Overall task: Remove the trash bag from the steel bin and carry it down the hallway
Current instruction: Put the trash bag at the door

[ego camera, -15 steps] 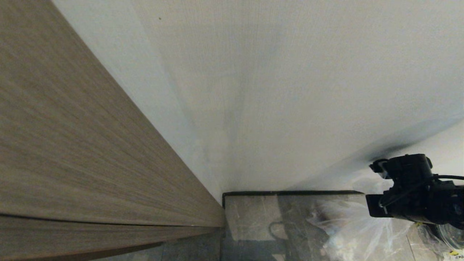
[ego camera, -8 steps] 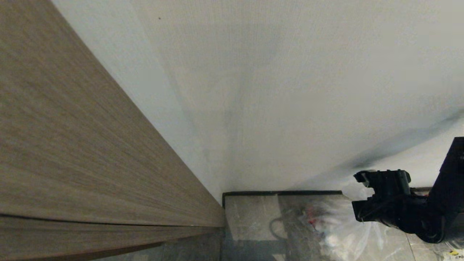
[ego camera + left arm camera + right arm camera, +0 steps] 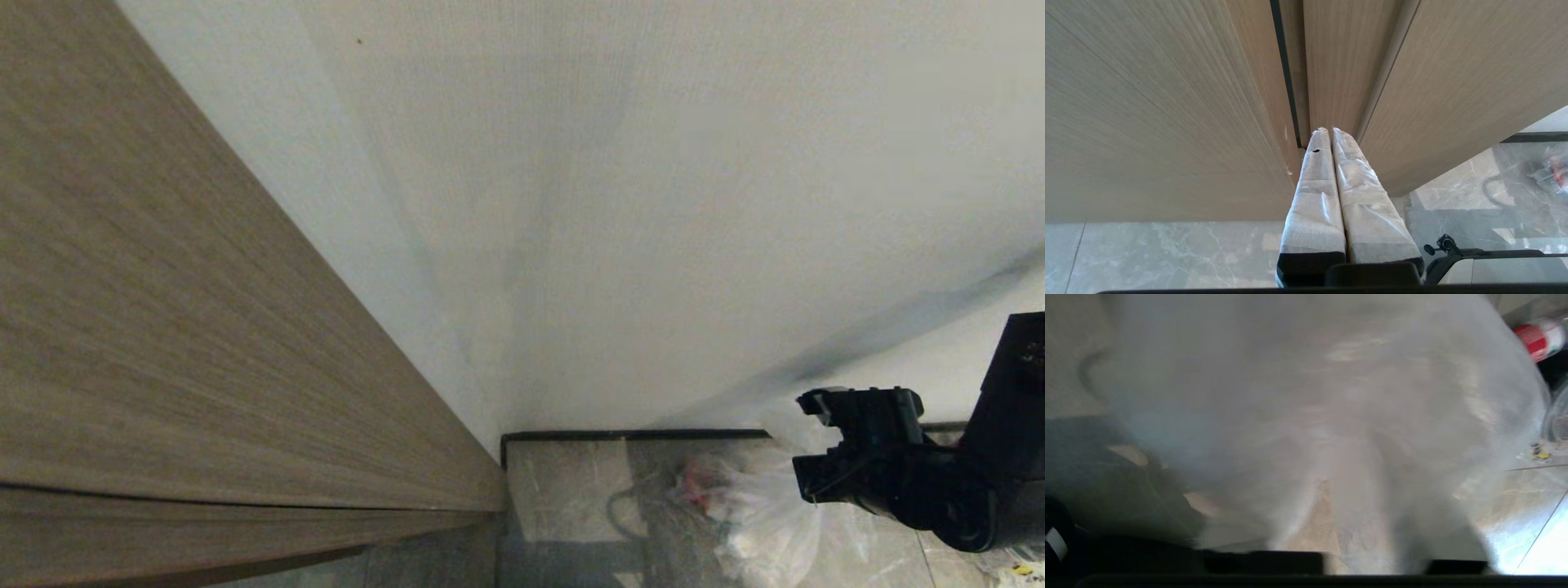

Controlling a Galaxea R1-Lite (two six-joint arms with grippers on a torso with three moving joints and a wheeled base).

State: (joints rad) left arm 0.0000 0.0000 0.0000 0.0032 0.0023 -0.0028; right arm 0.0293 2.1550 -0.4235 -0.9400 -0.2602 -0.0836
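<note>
The trash bag [image 3: 763,523], thin and whitish-clear, slumps on the grey stone floor tiles of the hallway [image 3: 563,490] at the foot of the white wall, with something red showing inside. My right gripper [image 3: 816,445] hangs just right of it and above it. In the right wrist view the trash bag [image 3: 1310,416] fills nearly everything in front of the camera and hides most of the jaws. My left gripper [image 3: 1330,132] is parked, its white-wrapped fingers shut together with nothing between them, pointing at wood panels. The steel bin is out of view.
A wood-grain panel [image 3: 163,327] runs along the left and meets the white wall [image 3: 653,204] at a corner with a dark skirting strip [image 3: 637,435]. A red-and-white can [image 3: 1537,341] lies beyond the bag. The robot's base [image 3: 1494,265] shows by the floor.
My right arm has swung down and left, and its forearm now shows at the right edge. The bag has sunk lower onto the floor tiles. The left arm has not moved.
</note>
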